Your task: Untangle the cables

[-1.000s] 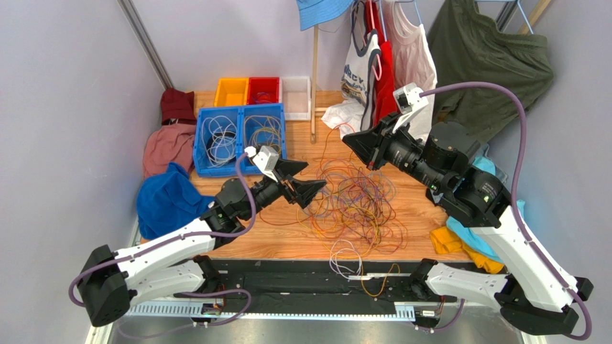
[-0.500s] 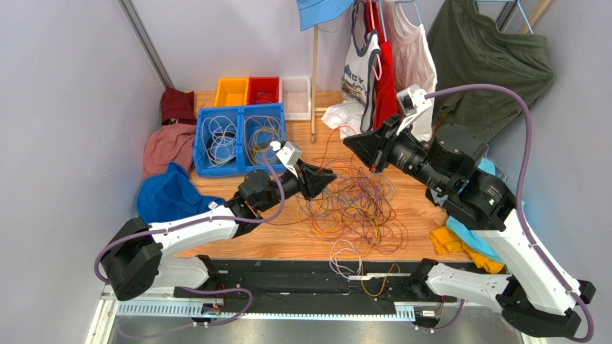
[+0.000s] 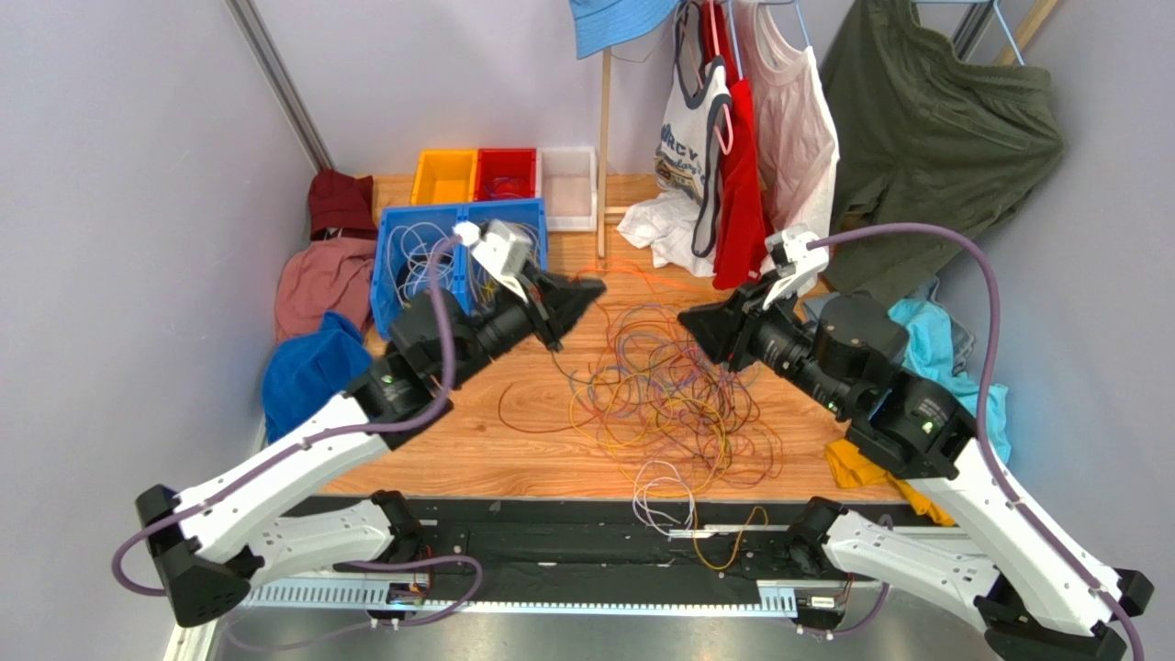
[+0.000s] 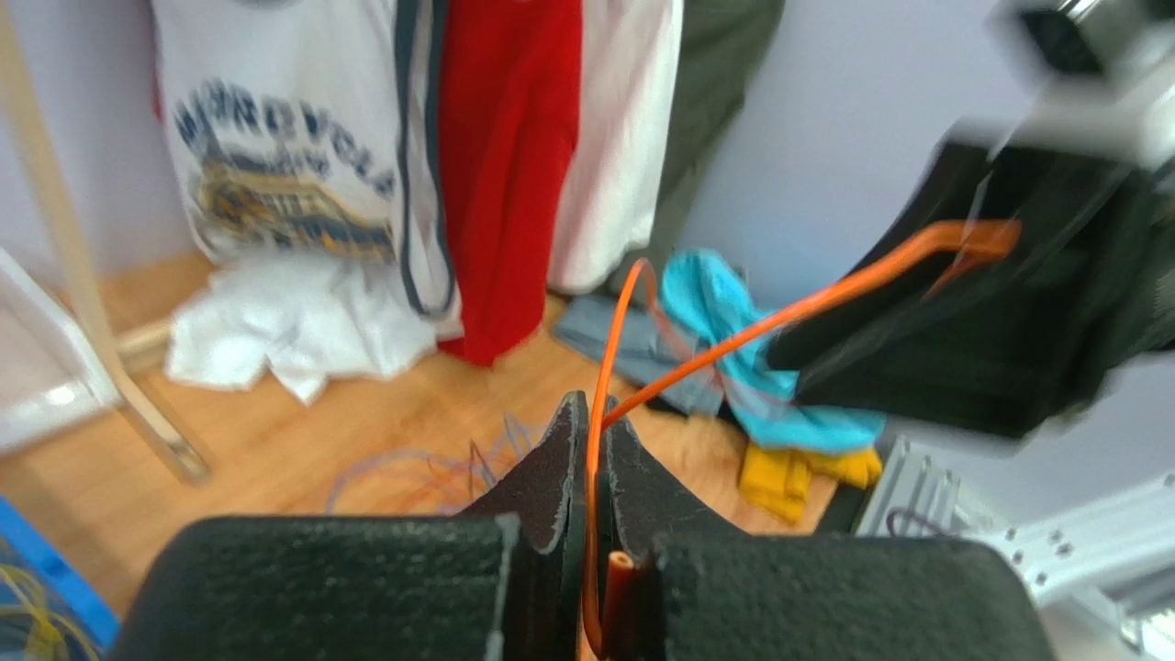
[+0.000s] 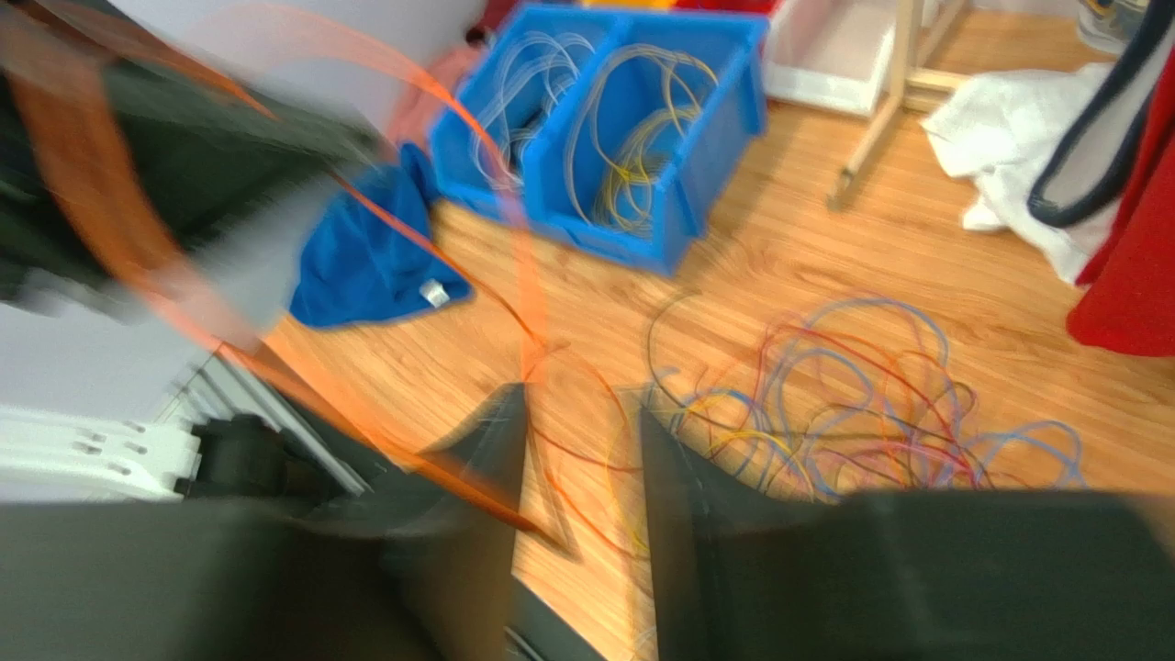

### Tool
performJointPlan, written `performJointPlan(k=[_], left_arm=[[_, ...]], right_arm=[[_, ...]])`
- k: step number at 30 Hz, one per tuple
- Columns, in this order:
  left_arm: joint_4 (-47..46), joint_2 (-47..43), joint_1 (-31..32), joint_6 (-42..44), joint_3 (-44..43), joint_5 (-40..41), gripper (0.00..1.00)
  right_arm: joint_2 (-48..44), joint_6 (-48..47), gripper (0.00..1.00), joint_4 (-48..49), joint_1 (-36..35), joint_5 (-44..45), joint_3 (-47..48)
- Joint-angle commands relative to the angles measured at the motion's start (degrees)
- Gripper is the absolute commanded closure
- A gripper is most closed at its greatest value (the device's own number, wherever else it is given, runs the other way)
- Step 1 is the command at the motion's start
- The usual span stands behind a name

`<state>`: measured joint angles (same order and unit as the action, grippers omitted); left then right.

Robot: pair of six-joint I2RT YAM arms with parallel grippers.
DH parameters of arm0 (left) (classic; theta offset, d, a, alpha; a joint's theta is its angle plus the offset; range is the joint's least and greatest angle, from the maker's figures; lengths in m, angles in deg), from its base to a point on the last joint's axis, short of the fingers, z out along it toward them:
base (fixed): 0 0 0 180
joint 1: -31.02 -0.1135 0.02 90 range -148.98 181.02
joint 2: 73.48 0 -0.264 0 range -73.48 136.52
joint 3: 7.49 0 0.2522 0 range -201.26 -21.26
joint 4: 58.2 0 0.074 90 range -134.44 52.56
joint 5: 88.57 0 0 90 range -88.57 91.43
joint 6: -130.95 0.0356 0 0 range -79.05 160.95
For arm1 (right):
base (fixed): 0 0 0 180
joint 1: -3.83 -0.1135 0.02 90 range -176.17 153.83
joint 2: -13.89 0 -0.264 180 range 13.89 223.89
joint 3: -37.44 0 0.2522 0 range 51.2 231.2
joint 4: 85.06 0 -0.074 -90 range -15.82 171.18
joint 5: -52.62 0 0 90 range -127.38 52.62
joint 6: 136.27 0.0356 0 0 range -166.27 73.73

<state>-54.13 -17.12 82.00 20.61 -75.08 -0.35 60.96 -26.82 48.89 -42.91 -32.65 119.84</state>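
At the far left of the counter (image 3: 552, 462), the blue bin (image 3: 382, 282) is holding coiled strands, and the left gripper (image 4: 590, 413) is hanging just to its right, above the far-left edge of the heap. Its jaws are clenching an orange cable (image 4: 772, 324), which is pinched between the pads and is rising out of them. From there the strand is arcing up and across to the right, toward the other arm, so its long axis is running roughly left to right between the two arms. Below and between them, the rest of the cables (image 3: 676, 393) are lying on the wood as a loose tangle of purple, yellow, red and orange loops. The right gripper (image 5: 579, 413) is pointing left at that heap from its right side, with its jaws standing partly apart. The blurred orange strand is passing by the gap, and whether it is touching either finger cannot be told. The left arm looks the better placed to draw the strand clear toward the bin.
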Motion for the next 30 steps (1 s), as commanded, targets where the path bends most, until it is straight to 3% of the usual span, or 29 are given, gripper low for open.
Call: performJointPlan(k=[1,4,7,11,20,24,30], left_arm=[[20.65,-0.47,-0.36,4.69,-16.52,6.42,1.0],[29.97,3.66,-1.85,5.31,-28.12,8.63,1.0],[36.66,8.84,-5.62,4.61,-38.24,8.73,1.0],[38.52,15.86,-13.0,3.29,-48.02,6.18,1.0],[37.03,34.31,-22.58,5.22,-70.61,7.05,1.0],[35.89,43.29,-27.86,3.73,-82.02,6.62,1.0],[26.76,52.09,-33.93,2.94,-85.05,8.29,1.0]], right_arm=[[-0.75,2.53,0.5,3.29,-0.1,3.09,-5.78],[-0.14,3.67,0.39,2.94,-0.11,3.35,-7.46],[-0.57,4.38,0.37,2.76,-0.1,3.27,-8.87],[-2.33,4.64,0.36,3.2,-0.1,3.18,-11.42],[-5.93,4.99,0.39,3.99,-0.1,-0.51,-15.99],[-8.83,6.83,0.41,8.54,-0.19,-2.88,-22.73],[-11.56,9.91,0.43,14.09,-0.1,-8.16,-30.49]])
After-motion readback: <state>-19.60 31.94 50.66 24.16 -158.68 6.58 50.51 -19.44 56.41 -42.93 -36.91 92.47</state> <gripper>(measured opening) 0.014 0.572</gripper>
